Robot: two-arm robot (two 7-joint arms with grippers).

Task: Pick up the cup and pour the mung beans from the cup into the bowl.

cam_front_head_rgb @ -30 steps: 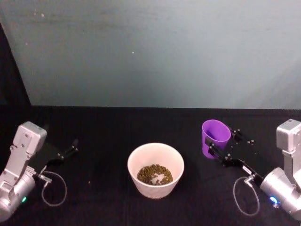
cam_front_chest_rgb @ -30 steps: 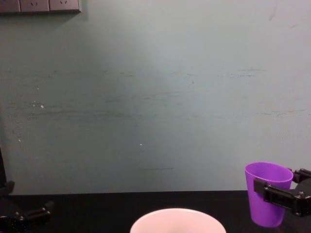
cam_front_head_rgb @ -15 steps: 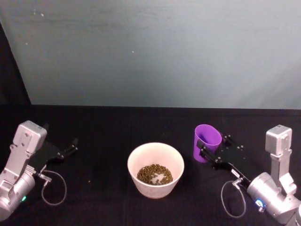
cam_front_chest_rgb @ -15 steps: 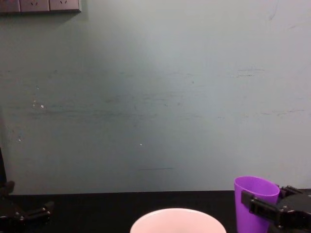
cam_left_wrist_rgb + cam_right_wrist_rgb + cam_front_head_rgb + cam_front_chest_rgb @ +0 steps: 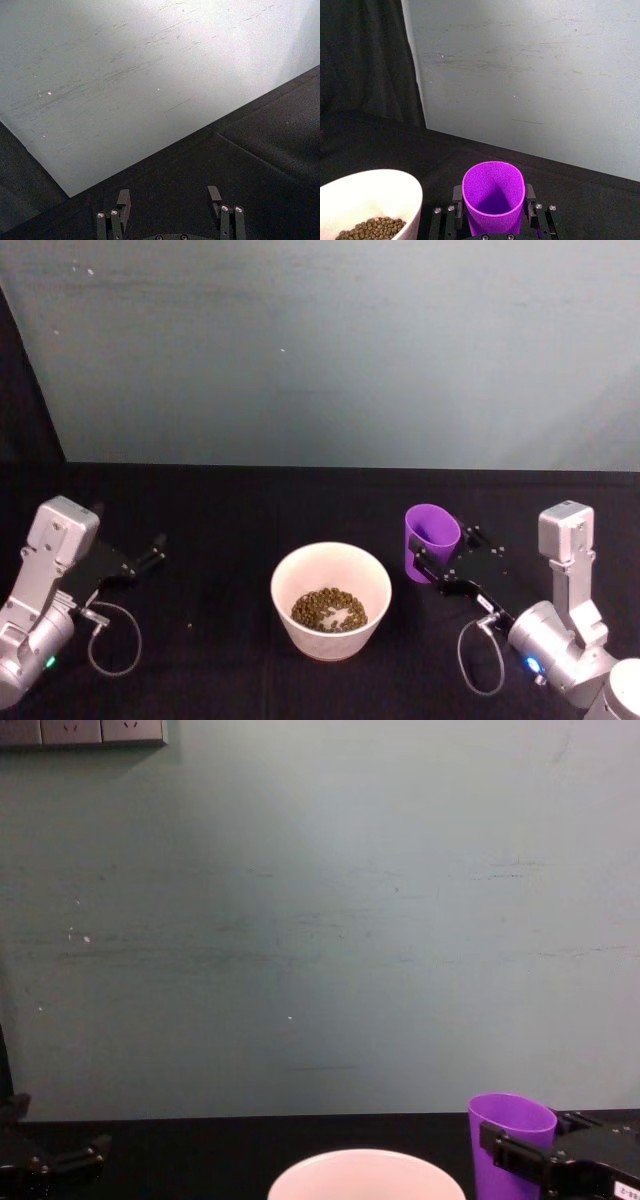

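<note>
The purple cup (image 5: 431, 539) stands upright just right of the bowl (image 5: 331, 599), with my right gripper (image 5: 441, 566) shut around its body. Looking down into the cup (image 5: 493, 194) from the right wrist, its inside looks empty, and a finger (image 5: 530, 198) presses each side. The pale bowl (image 5: 367, 195) holds a layer of mung beans (image 5: 329, 609). From the chest, the cup (image 5: 505, 1140) rises beside the bowl's rim (image 5: 365, 1170). My left gripper (image 5: 150, 552) rests open at the table's left side, its fingers (image 5: 122, 202) apart over bare cloth.
A black cloth (image 5: 230, 510) covers the table. A teal-grey wall (image 5: 330, 350) stands close behind. A stray bean (image 5: 190, 626) lies left of the bowl. Cable loops hang by both wrists.
My right gripper has carried the cup left toward the bowl and lowered it. The left arm has stayed still.
</note>
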